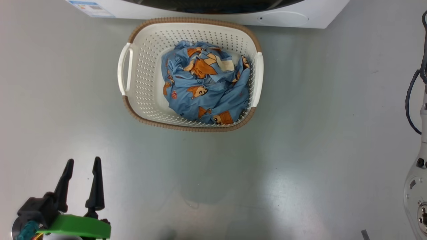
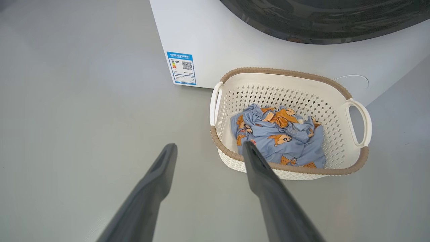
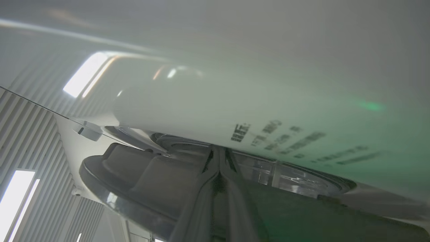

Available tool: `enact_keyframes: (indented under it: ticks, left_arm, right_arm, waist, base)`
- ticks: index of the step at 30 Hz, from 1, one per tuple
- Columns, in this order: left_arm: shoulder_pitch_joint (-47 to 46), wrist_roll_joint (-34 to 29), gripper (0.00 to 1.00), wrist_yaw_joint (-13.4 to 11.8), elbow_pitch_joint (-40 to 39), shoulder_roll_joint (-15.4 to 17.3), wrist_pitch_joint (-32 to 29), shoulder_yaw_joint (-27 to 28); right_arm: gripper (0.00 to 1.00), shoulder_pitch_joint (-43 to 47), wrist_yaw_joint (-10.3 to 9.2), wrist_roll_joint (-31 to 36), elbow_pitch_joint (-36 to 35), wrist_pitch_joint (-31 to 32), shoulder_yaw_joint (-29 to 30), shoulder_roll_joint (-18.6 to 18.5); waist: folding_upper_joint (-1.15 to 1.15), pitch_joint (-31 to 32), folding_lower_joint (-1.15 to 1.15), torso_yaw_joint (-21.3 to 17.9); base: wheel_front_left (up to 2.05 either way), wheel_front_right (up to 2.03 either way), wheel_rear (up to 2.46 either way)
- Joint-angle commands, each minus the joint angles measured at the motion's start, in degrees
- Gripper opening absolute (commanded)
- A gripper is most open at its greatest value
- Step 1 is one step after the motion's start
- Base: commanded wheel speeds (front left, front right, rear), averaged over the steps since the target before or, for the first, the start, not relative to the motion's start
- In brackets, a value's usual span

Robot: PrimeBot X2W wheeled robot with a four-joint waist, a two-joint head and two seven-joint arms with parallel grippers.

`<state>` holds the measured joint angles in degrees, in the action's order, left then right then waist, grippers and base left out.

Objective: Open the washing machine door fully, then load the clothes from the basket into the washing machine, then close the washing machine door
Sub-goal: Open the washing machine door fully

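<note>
Clothes [image 1: 206,86]: all in basket [image 1: 146,66], 12 o'clock, before washer [image 2: 235,43].
Door [image 2: 322,23]: apparently not yet swung wide; loading and closing remain.
Left hand [image 1: 83,160]: 7 o'clock, spread, empty.
Right hand [image 3: 220,158]: pressed together, tips at door edge.

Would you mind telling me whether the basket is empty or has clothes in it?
Not empty: crumpled blue clothes lie inside the basket, covering much of its base.
</note>
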<state>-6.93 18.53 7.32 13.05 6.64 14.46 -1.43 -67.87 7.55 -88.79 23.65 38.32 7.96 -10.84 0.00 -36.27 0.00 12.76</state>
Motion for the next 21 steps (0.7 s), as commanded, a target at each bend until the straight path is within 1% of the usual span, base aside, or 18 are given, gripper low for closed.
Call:
enact_keyframes:
  ticks: [1, 12, 21]
  left_arm:
    - [-0.45, 0.49, 1.0, 0.17, -1.09, 1.09, 0.54, 2.32]
    - [-1.2, 0.73, 1.0, 0.17, -0.71, 0.82, 0.54, 3.98]
    - [-1.65, 0.41, 1.0, 0.17, -0.89, 0.84, 0.54, 4.73]
  right_arm:
    - [0.0, -1.6, -0.06, 0.36, -1.39, 0.29, -0.83, 0.75]
    - [0.0, -3.59, -0.06, 0.15, -0.85, 1.82, -2.75, 1.42]
    - [0.0, -3.0, -0.06, -0.38, -1.78, 4.04, -4.47, 2.2]
  waist:
    - [0.0, -0.9, 0.0, 0.45]
    - [0.0, -1.89, 0.0, 0.81]
    - [0.0, -2.18, 0.0, -0.19]
  base:
    - [0.0, 0.0, 0.0]
    - [0.0, 0.0, 0.0]
    - [0.0, 0.0, 0.0]
